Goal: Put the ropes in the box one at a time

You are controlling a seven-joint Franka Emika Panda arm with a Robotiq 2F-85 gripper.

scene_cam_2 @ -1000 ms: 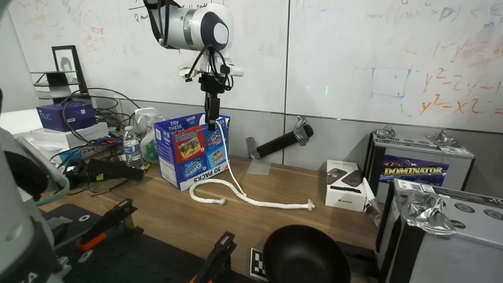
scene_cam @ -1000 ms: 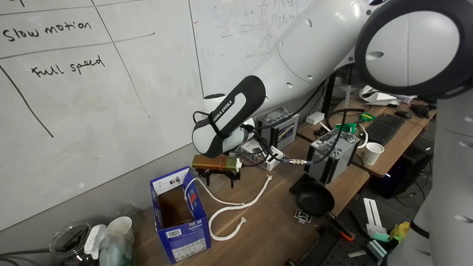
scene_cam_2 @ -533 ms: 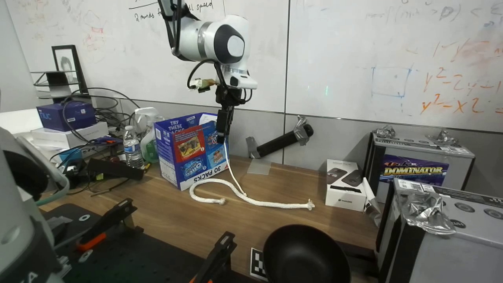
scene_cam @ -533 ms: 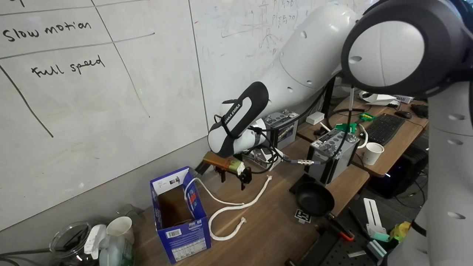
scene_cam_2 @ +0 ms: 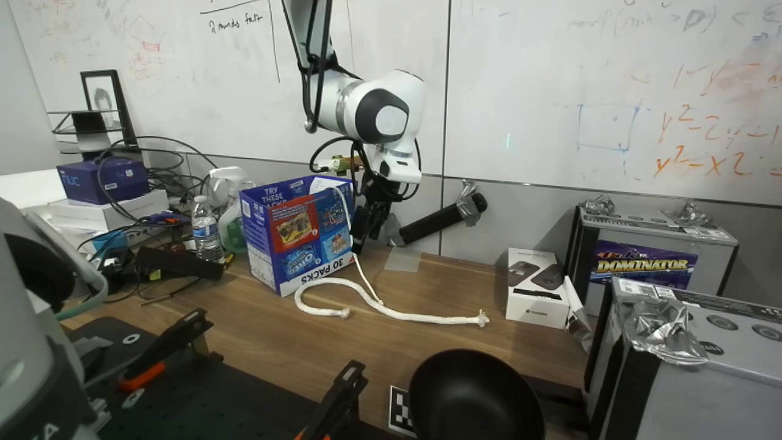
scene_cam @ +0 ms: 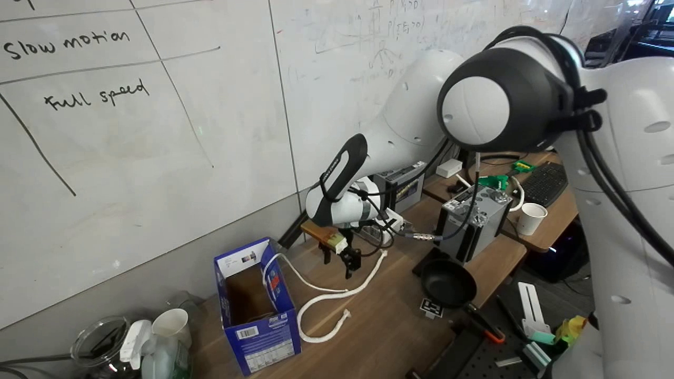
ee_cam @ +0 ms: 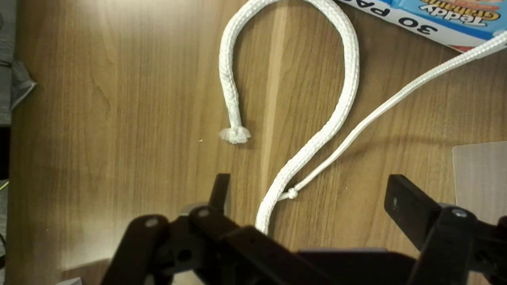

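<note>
The thick rope (ee_cam: 351,67) lies in a hooked curve on the surface (ee_cam: 138,99), just beside the picture-printed side of the box (scene_cam_2: 299,244); whether it touches the box I cannot tell. One frayed end lies nearer the box, the other farther off. The thin rope (ee_cam: 447,65) comes over the rim of the box on that same side and slopes down away from it, its knotted end meeting the thick rope. On this side of the box too, the pincer (ee_cam: 309,182) hangs above the surface, released, its fingers (ee_cam: 412,209) spread wide apart. A spray bottle (scene_cam_2: 232,223) stands near the box, across it from the thick rope. Well apart from the box are a black pan (scene_cam_2: 476,397), a white carton (scene_cam_2: 536,290) and a grey case (scene_cam_2: 650,260) labelled Dominator.
</note>
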